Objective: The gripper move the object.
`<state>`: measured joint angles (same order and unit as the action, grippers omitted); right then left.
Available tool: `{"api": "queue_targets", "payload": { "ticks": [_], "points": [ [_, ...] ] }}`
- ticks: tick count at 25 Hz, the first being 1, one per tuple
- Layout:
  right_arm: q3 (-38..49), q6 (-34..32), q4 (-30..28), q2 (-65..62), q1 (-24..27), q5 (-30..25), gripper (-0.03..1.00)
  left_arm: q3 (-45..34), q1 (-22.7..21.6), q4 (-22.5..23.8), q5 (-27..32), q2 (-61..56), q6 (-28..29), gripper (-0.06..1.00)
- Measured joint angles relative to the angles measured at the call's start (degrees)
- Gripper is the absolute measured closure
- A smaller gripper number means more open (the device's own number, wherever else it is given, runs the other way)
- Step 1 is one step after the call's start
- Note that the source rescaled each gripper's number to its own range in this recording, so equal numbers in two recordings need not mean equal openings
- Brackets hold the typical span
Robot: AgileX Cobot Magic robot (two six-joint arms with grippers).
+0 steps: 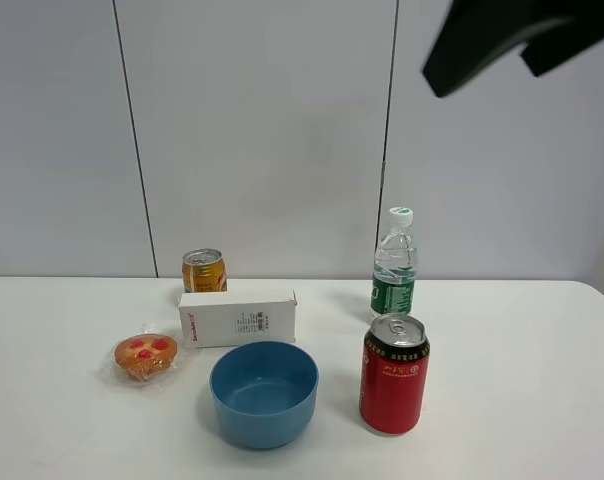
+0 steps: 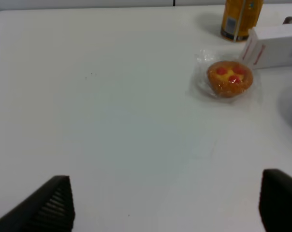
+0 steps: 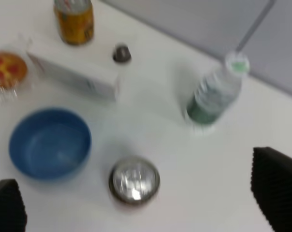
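The object, a long white box [image 1: 237, 318] with black text and a small red logo, lies on the white table [image 1: 522, 400] in front of a gold can [image 1: 203, 271]. It also shows in the left wrist view [image 2: 276, 46] and in the blurred right wrist view [image 3: 73, 70]. My left gripper [image 2: 165, 193] is open and empty, well above bare table, well apart from the box. My right gripper [image 3: 136, 193] is open and empty, high above the red can [image 3: 134, 180]. A black part of the right arm [image 1: 512, 40] shows at the upper right.
A blue bowl [image 1: 264, 392] sits just in front of the box. A wrapped pastry [image 1: 145, 356] lies to its left, a red can [image 1: 394, 373] to the bowl's right, and a water bottle [image 1: 394, 265] behind that. A small dark knob [image 3: 121, 53] lies behind the box.
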<state>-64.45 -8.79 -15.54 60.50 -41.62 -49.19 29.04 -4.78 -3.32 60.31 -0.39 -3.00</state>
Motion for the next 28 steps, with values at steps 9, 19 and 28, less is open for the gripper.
{"api": "queue_targets", "payload": {
  "ticks": [9, 19, 28],
  "points": [
    [15.1, -5.8, 1.5, -17.6, 20.8, -3.6, -0.02, 0.0, 0.0, 0.0, 0.0, 0.0, 0.0, -0.06],
    [29.4, 3.1, 14.5, -35.8, 39.5, -4.2, -0.02, 0.0, 0.0, 0.0, 0.0, 0.0, 0.0, -0.06],
    [34.5, 7.0, 19.3, -50.7, 42.2, -3.9, -0.02, 0.0, 0.0, 0.0, 0.0, 0.0, 0.0, -0.06]
  ]
}}
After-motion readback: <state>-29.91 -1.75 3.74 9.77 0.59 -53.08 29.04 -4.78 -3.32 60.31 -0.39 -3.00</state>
